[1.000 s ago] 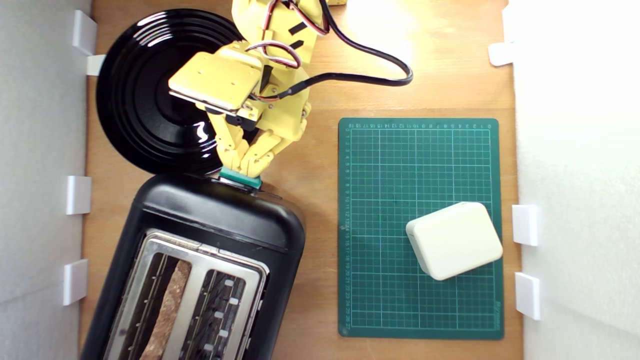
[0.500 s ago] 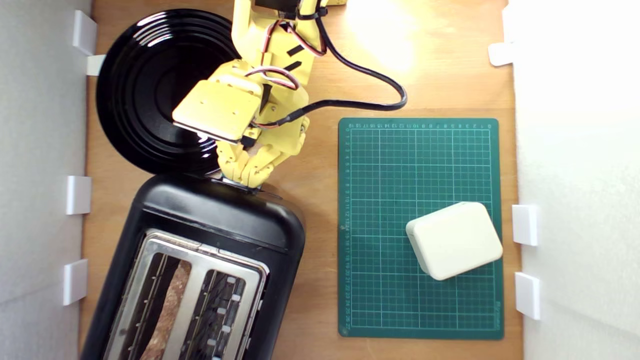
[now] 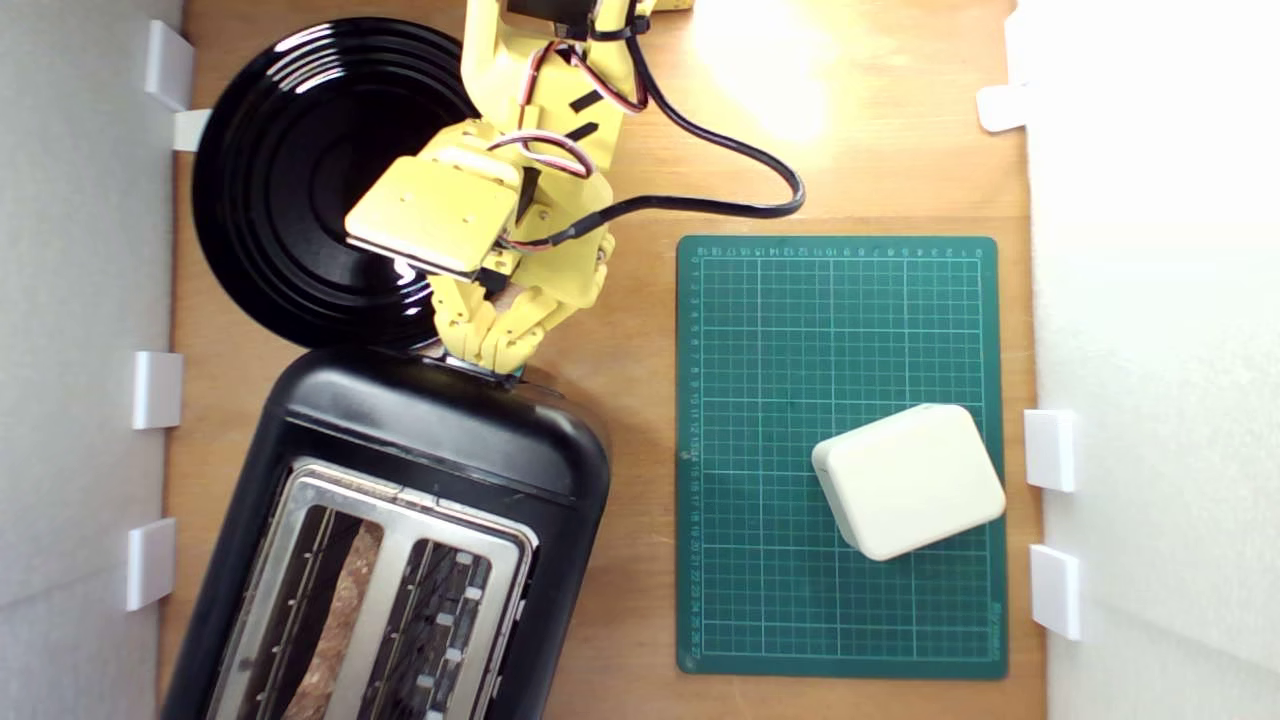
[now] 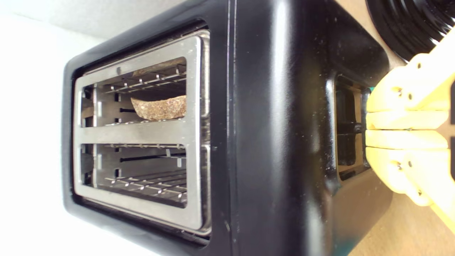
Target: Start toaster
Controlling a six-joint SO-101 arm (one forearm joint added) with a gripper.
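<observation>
pressed together, the yellow hand (image 3: 487, 352) has its two fingers flush against each other in the wrist view, their tips set over the lever slot on the end face of the toaster (image 3: 400, 520). a sliver of the teal lever knob (image 3: 516, 375) peeks out beside the fingertips in the exterior view, so the hand seems to be bearing on the knob from above rather than pinching it, though the contact itself is hidden under the fingers. the toaster is a glossy black two-slot one lying at the lower part of the exterior view's left, angled on the wooden table (image 3: 640, 150), with its lever end toward the arm. one slot holds a brown slice of bread (image 4: 160, 107) sitting low between the wire guides; the other slot (image 4: 142, 167) is empty. just behind the hand, the black round plate (image 3: 290, 180) lies nearly touching the toaster's end. well apart, at the exterior view's right, a cream rounded box (image 3: 908, 480) rests on a green cutting mat (image 3: 800, 330). as for progress, the bread is loaded and the hand is on the lever, so the push looks under way; whether the lever has reached its latch cannot be told, and releasing it afterward is left.
</observation>
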